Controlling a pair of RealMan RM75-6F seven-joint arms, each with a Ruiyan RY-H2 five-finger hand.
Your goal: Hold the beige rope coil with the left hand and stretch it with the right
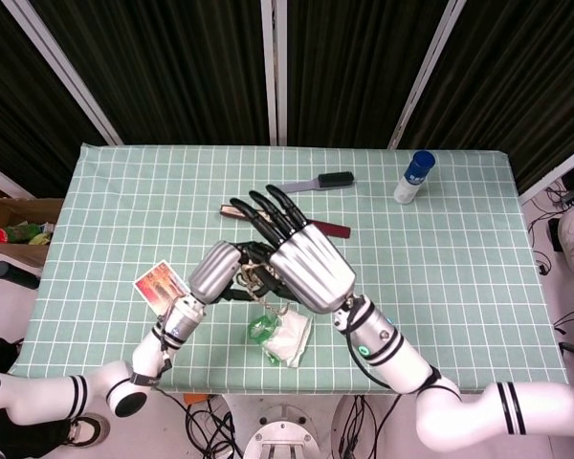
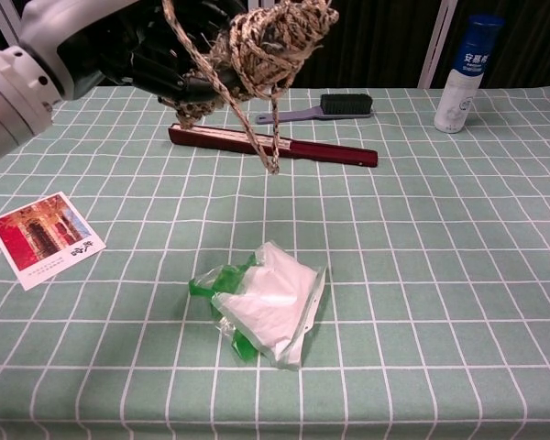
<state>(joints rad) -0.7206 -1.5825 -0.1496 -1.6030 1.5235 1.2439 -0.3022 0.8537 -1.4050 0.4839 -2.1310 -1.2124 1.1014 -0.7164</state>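
The beige rope coil (image 2: 275, 37) is raised above the table, gripped by my left hand (image 2: 82, 46) at the top left of the chest view. In the head view the left hand (image 1: 215, 273) and right hand (image 1: 306, 263) are close together, high over the table's middle. A bit of the rope (image 1: 256, 277) shows between them. The right hand's fingers (image 1: 268, 212) are spread and point to the far left; its thumb is partly hidden. A slack loop of rope (image 2: 266, 147) hangs from the coil, and one strand rises out of the top of the chest view toward the right hand.
On the green checked table (image 1: 459, 277) lie a dark red folded fan (image 2: 330, 151), a black brush (image 2: 325, 107), a white bottle with a blue cap (image 2: 463, 78), a picture card (image 2: 46, 238) at the left and a crumpled white and green plastic bag (image 2: 266, 307) near the front.
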